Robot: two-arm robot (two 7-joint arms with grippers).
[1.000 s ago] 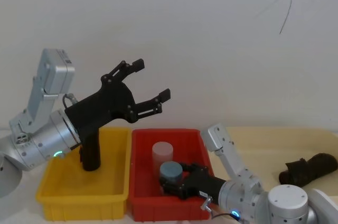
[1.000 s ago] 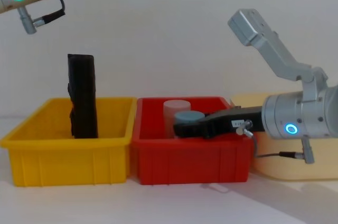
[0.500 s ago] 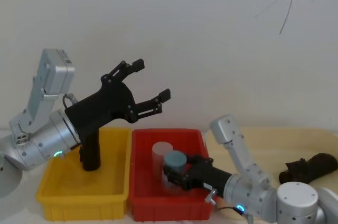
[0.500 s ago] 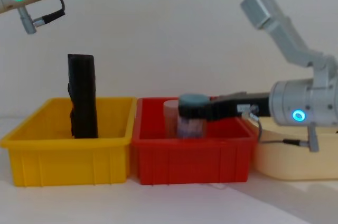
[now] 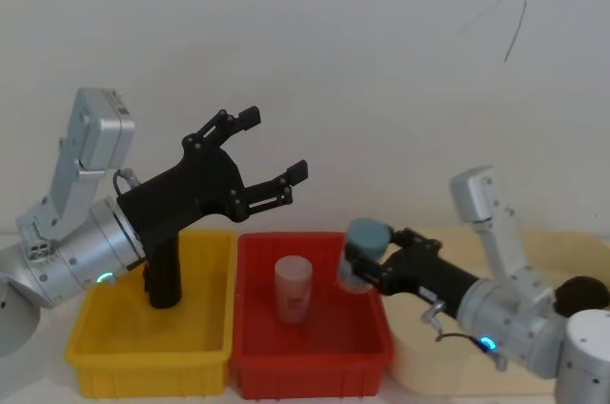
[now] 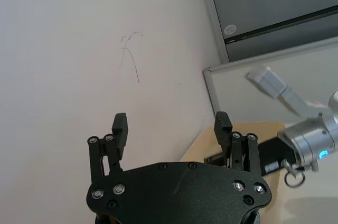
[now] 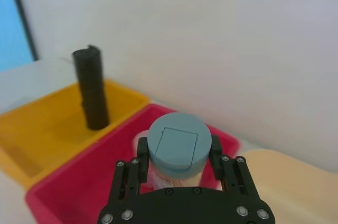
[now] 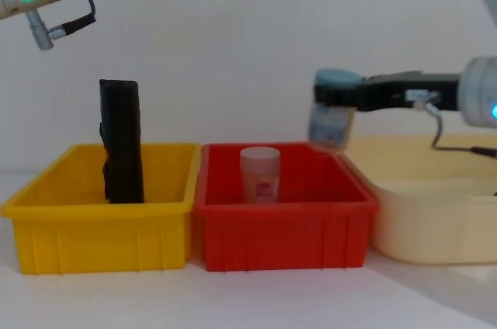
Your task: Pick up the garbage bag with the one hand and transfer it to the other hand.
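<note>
The garbage bag [image 5: 162, 275] [image 8: 122, 143] [image 7: 92, 89] is a black roll standing upright in the yellow bin [image 5: 143, 366], its top above the bin's rim. My left gripper [image 5: 274, 144] [image 6: 171, 123] is raised above and in front of the bag, open, with nothing between its fingers. My right gripper [image 5: 362, 269] [image 7: 178, 147] [image 8: 334, 96] is shut on a blue-capped jar [image 5: 367, 234] [image 8: 331, 116]. It holds the jar in the air over the right edge of the red bin [image 5: 310, 366].
A white-capped jar [image 5: 293, 288] [image 8: 260, 174] stands in the red bin [image 8: 279, 228], which sits right of the yellow bin [image 8: 93, 236]. A beige tray [image 8: 435, 220] lies to the right. A dark crumpled thing [image 5: 581, 294] shows behind my right arm.
My right gripper lifted the blue-capped jar out of the red bin and carried it up and to the right. The left arm and the garbage bag have not moved.
</note>
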